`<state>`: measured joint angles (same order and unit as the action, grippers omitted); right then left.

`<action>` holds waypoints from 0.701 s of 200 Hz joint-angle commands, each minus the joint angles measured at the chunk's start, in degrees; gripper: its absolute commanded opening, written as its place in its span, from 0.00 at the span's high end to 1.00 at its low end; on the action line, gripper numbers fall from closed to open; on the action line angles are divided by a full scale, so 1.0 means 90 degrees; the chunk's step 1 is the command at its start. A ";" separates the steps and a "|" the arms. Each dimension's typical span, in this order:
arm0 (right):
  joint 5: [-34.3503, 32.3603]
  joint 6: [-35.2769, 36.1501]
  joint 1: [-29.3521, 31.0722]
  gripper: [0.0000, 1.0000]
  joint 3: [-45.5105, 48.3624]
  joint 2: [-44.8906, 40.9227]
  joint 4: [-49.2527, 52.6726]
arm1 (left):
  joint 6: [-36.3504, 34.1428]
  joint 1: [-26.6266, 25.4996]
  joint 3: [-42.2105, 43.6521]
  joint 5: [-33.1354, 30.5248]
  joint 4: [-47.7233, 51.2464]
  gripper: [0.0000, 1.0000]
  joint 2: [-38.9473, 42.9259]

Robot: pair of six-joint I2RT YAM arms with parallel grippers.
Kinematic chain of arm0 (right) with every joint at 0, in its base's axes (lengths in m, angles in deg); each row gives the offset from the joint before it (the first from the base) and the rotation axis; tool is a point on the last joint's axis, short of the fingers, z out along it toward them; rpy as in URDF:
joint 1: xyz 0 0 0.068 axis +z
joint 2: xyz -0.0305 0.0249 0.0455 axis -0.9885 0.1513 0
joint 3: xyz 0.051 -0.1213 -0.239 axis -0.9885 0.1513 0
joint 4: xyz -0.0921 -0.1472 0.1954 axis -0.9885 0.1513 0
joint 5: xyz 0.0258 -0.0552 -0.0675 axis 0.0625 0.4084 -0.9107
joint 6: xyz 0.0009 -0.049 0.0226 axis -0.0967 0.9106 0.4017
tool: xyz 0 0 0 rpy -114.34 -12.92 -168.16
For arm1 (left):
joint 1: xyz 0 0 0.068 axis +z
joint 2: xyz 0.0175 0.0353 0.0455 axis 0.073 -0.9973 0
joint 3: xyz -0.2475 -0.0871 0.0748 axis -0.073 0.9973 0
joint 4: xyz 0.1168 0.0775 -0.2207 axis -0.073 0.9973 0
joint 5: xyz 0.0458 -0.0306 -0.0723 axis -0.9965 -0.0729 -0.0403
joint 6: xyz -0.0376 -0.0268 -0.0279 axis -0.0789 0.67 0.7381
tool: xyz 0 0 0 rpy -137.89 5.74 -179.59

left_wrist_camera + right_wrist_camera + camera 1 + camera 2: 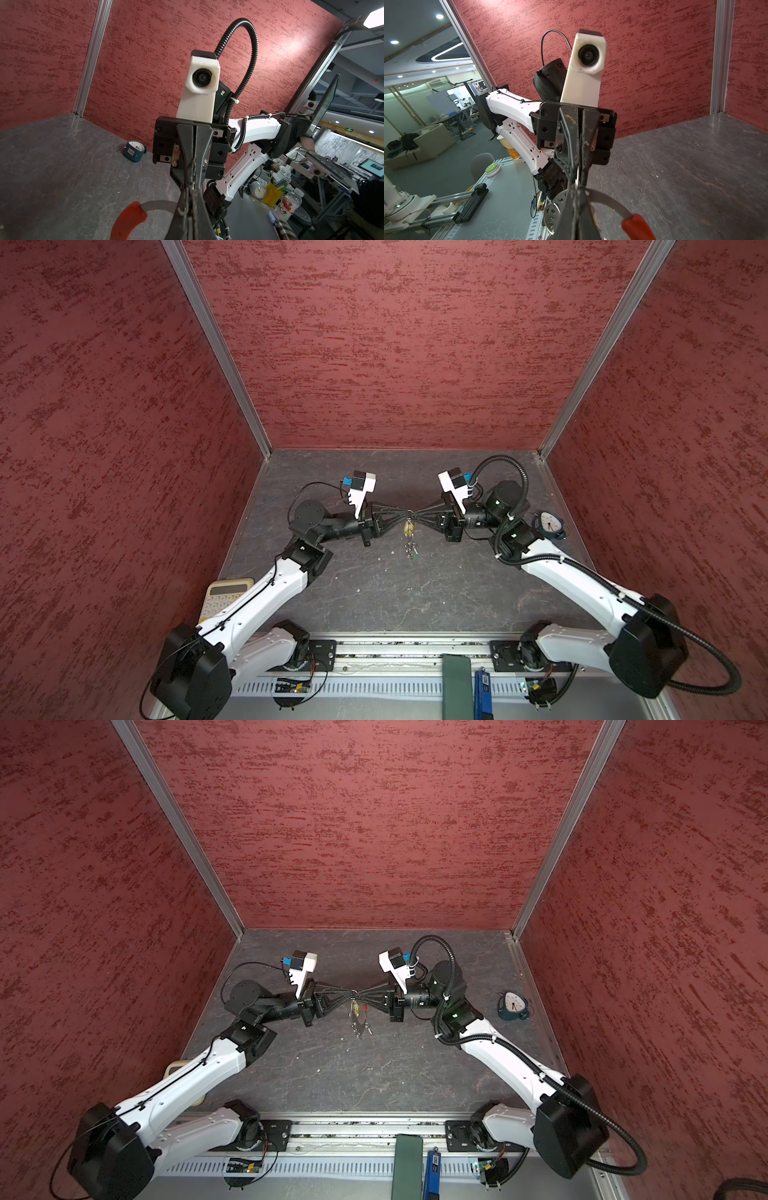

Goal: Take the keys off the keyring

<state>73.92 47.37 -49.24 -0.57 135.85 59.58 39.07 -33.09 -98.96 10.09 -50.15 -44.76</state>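
two grippers: tip to tip above the table [374,593]
left gripper [402,514]: jaws together, pinching a thin wire ring [578,173]
right gripper [419,514]: jaws together, clamped on the keyring [608,202] band
keys [408,527]: yellow tag hanging just under the tips

Grey slate table [415,593] bears a calculator [226,597] and teal dial gauge [549,526].

The left gripper [402,513] and right gripper [418,513] meet tip to tip above the middle of the table [395,597]. Both are clamped on the keyring [409,540], which hangs beneath them. With their arms they bar the way from side to side. The table is bare in front of and behind that bar. A calculator [226,593] sits at the near left edge, and a dial gauge [548,526] sits by the right wall.
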 commanded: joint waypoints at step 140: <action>-0.2463 0.0133 0.0032 0.40 0.1047 -0.1442 0.0037 | -0.1745 -0.0789 -0.1583 -0.1167 0.4517 1.00 0.0728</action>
<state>60.50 47.50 -48.89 6.99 125.49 59.23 28.55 -38.47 -109.61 3.14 -21.17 -38.66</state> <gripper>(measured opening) 0.557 0.055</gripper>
